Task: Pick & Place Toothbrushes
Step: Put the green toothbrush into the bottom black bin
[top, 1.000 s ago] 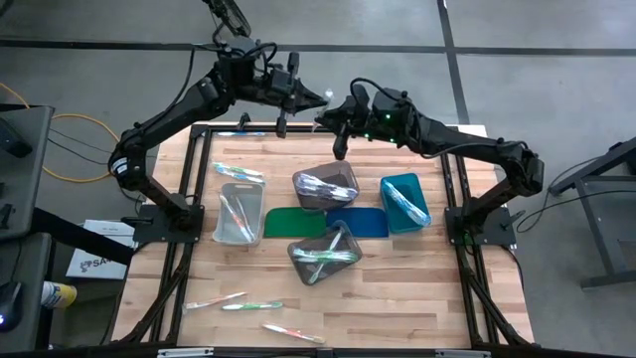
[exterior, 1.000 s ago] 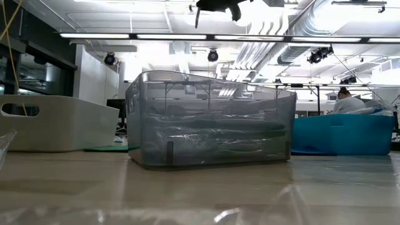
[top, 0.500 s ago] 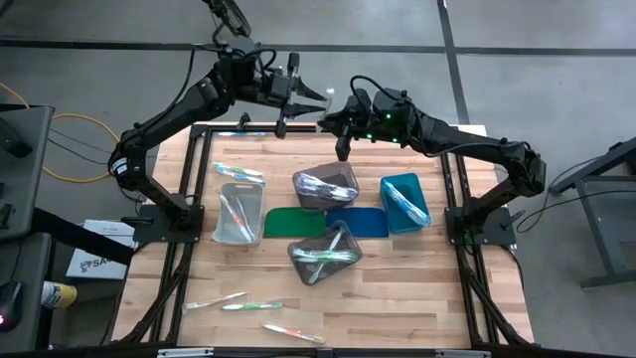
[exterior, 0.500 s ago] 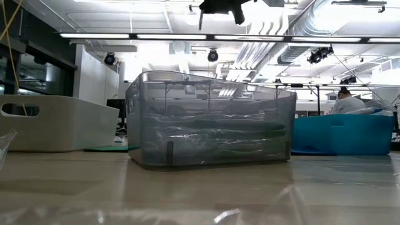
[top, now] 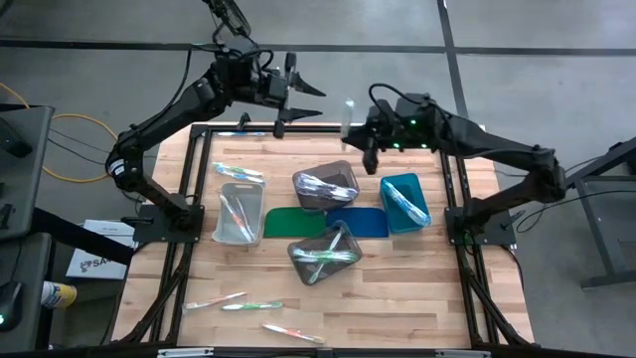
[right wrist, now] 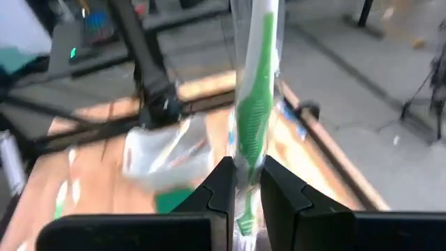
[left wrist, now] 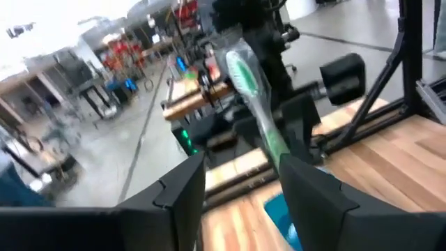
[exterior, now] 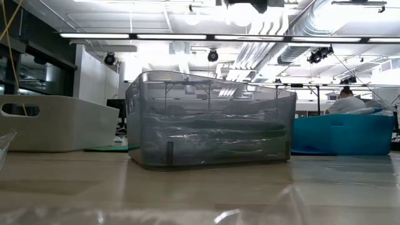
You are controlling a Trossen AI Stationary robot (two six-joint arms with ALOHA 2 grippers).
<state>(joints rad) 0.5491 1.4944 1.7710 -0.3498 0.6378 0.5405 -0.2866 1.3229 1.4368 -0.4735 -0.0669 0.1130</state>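
The right gripper (right wrist: 242,183) is pinching a wrapped green toothbrush (right wrist: 252,84), which stands up at 12 o'clock from its fingers, high above the table's far edge. Beyond it, the left gripper (top: 303,101) hangs spread, holding nothing.

The pale wooden-plank desk (top: 397,288) carries two grey plastic bins (top: 325,184), a clear bin (top: 238,214), a teal bin (top: 403,202), flat green (top: 293,223) and blue mats (top: 363,223), and loose wrapped toothbrushes (top: 238,172).

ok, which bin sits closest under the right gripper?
The far grey bin, at the table's middle. The right gripper, shut on a green toothbrush, is nearest it.
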